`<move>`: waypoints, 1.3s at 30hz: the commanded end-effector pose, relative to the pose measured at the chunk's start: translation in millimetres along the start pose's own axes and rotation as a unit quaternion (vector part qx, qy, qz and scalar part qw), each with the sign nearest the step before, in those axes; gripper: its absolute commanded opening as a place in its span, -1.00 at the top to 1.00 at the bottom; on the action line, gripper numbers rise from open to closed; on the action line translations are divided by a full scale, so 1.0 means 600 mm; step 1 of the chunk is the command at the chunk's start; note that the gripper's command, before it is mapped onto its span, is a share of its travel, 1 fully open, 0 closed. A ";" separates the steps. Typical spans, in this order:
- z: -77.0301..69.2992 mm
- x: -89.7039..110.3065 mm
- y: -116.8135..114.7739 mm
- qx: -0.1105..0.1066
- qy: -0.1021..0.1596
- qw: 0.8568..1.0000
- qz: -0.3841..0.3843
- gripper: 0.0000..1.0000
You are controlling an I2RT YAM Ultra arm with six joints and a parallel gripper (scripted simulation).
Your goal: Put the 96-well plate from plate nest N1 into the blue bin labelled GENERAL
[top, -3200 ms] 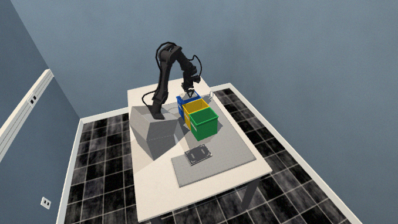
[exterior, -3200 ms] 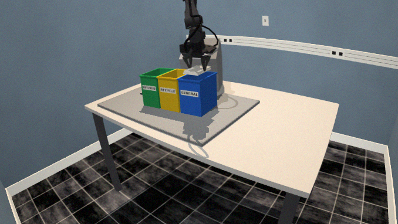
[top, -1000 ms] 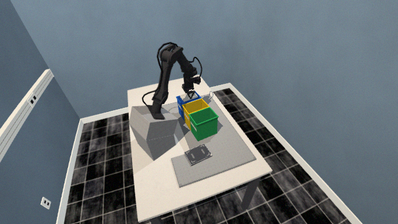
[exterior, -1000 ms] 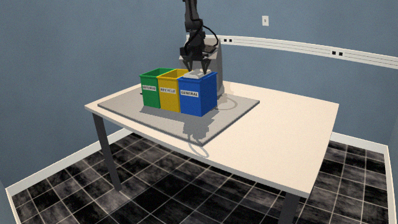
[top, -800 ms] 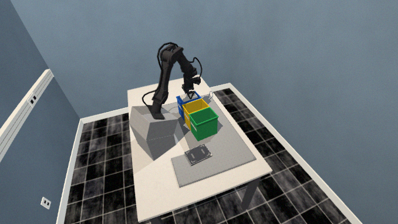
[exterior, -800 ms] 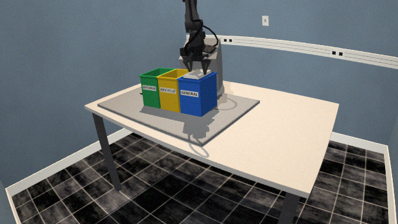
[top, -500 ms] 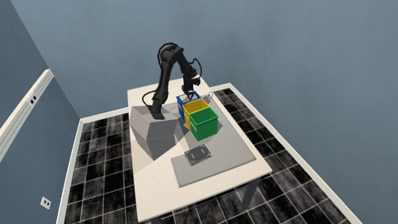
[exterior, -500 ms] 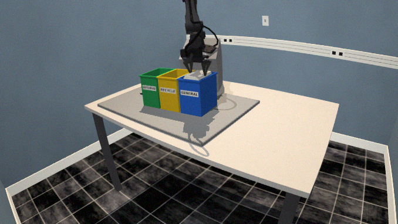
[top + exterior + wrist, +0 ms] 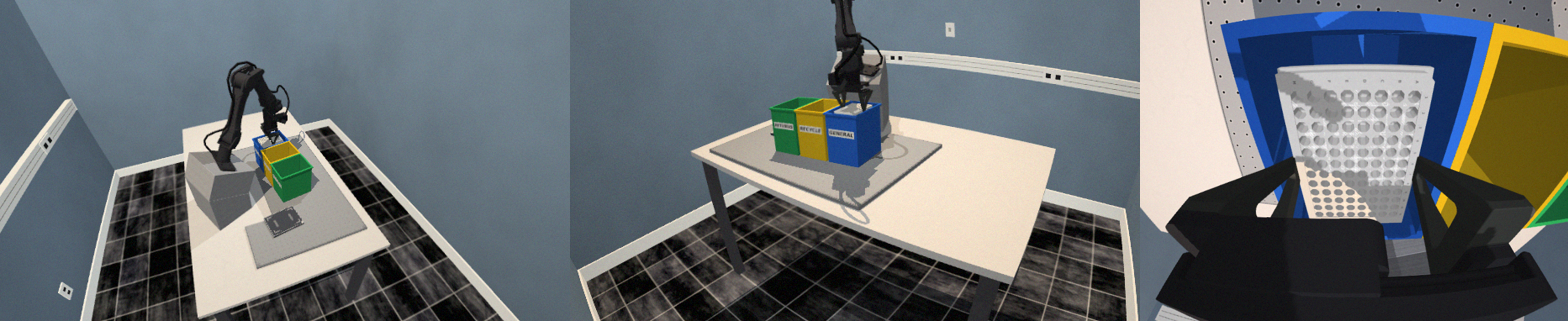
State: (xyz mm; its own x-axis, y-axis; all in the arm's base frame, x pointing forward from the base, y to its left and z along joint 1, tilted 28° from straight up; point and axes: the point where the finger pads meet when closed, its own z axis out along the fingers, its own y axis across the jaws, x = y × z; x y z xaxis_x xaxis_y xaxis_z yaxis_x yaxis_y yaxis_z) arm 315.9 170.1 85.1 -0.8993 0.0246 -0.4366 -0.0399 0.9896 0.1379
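My gripper (image 9: pixel 1356 162) is shut on the white 96-well plate (image 9: pixel 1356 141), its two black fingers pressing on the plate's long sides. The plate hangs over the open mouth of the blue bin labelled GENERAL (image 9: pixel 853 134), about level with its rim. In the exterior view the gripper (image 9: pixel 852 101) stands at the blue bin's top with the plate (image 9: pixel 849 110) just showing at the rim. In the top view the gripper (image 9: pixel 271 134) is over the blue bin (image 9: pixel 261 147). The plate nest N1 (image 9: pixel 283 221) lies empty at the near end of the grey mat.
The yellow RECYCLE bin (image 9: pixel 813 128) touches the blue bin's side, and the green bin (image 9: pixel 786 126) stands beyond it; all three are upright in a row. A grey pedestal (image 9: pixel 219 185) carries the arm's base.
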 end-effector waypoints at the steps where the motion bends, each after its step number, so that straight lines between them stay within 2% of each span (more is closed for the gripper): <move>1: -0.006 -0.013 0.006 -0.008 -0.013 1.000 -0.001 1.00; 7: 0.010 -0.003 -0.001 0.001 0.002 1.000 -0.002 1.00; 15: 0.013 -0.008 0.004 -0.010 -0.016 1.000 -0.001 1.00; 20: 0.011 -0.015 0.007 -0.005 -0.007 1.000 -0.001 1.00; 26: 0.001 -0.025 0.010 -0.014 -0.025 1.000 0.001 1.00; 33: -0.007 -0.029 0.011 -0.015 -0.026 1.000 0.002 1.00; 34: -0.007 -0.029 0.011 -0.015 -0.026 1.000 0.002 -0.99; 39: -0.007 -0.029 0.010 -0.014 -0.026 1.000 0.002 -0.99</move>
State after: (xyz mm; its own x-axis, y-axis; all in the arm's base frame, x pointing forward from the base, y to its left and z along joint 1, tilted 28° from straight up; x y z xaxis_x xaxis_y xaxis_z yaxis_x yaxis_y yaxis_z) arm 319.8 171.1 74.4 -0.9007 0.0225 -0.4338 -0.0408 0.9899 0.1361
